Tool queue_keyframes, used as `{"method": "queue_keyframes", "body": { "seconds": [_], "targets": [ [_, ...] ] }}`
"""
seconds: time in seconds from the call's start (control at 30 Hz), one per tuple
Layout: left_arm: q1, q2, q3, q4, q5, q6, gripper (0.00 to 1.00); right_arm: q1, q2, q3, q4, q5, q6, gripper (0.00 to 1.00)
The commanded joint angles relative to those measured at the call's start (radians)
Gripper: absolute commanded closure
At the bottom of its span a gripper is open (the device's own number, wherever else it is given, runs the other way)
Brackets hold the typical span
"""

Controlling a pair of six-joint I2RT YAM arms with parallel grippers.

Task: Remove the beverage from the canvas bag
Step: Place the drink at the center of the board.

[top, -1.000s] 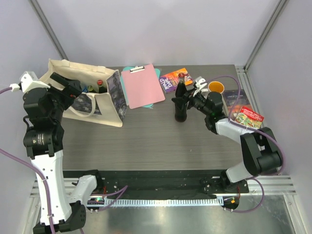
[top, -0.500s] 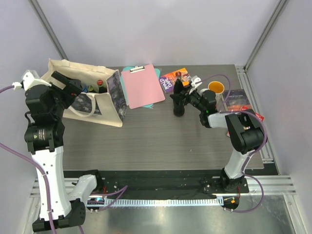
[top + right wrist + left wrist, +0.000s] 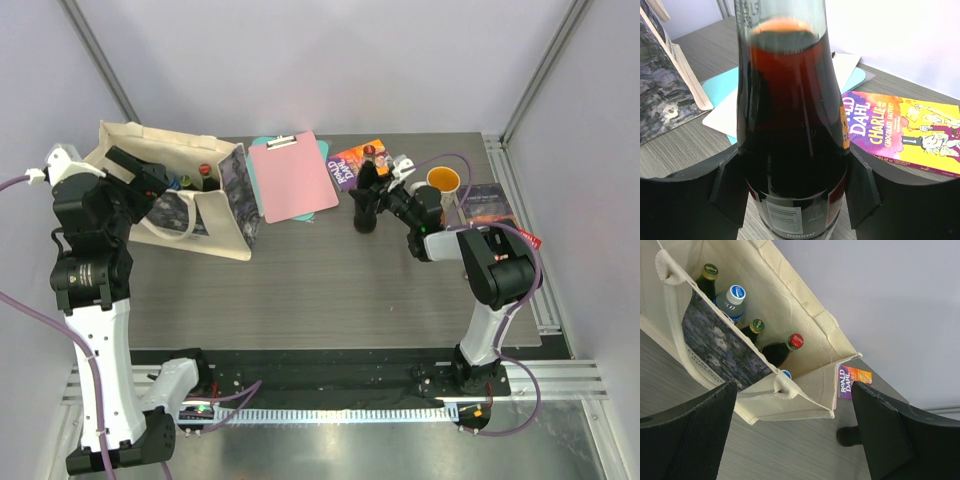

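The canvas bag (image 3: pixel 215 215) stands open at the table's back left, and in the left wrist view its inner wall (image 3: pixel 800 315) surrounds several capped bottles, one with a red cap (image 3: pixel 795 341). My left gripper (image 3: pixel 140 178) hovers over the bag's mouth, open and empty (image 3: pixel 794 387). A dark cola bottle (image 3: pixel 366 205) is upright outside the bag, near the table's back centre. My right gripper (image 3: pixel 374 203) is shut on its middle. In the right wrist view the bottle (image 3: pixel 790 125) fills the space between the fingers (image 3: pixel 792 192).
A pink clipboard (image 3: pixel 292 177) lies between the bag and the bottle. A Roald Dahl book (image 3: pixel 355 160) lies just behind the bottle. An orange cup (image 3: pixel 443 180) and more books (image 3: pixel 490 205) sit at the back right.
My right gripper has carried the cola bottle a little toward the back of the table, and its forearm has swung inward. The left arm has barely shifted.
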Motion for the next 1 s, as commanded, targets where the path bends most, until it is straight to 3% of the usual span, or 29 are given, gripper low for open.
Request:
{"method": "queue_keyframes", "body": {
  "seconds": [0.0, 0.2, 0.37, 0.63, 0.97],
  "targets": [
    [-0.002, 0.001, 0.015, 0.026, -0.004, -0.012, 0.05, -0.004, -0.054, -0.018, 0.417, 0.024, -0.038, 0.51],
    [-0.002, 0.003, 0.011, 0.033, 0.005, -0.017, 0.05, -0.004, -0.068, -0.068, 0.418, 0.021, -0.05, 0.31],
    [-0.002, 0.001, 0.006, 0.033, 0.009, -0.022, 0.05, -0.004, -0.087, -0.09, 0.415, 0.021, -0.052, 0.21],
    [-0.002, -0.002, 0.007, 0.033, 0.014, -0.023, 0.05, -0.004, -0.13, -0.119, 0.403, 0.012, -0.073, 0.13],
    [-0.002, 0.069, 0.096, -0.047, -0.014, 0.008, 0.05, -0.029, -0.297, -0.194, 0.293, -0.016, -0.076, 0.02]
  ]
}}
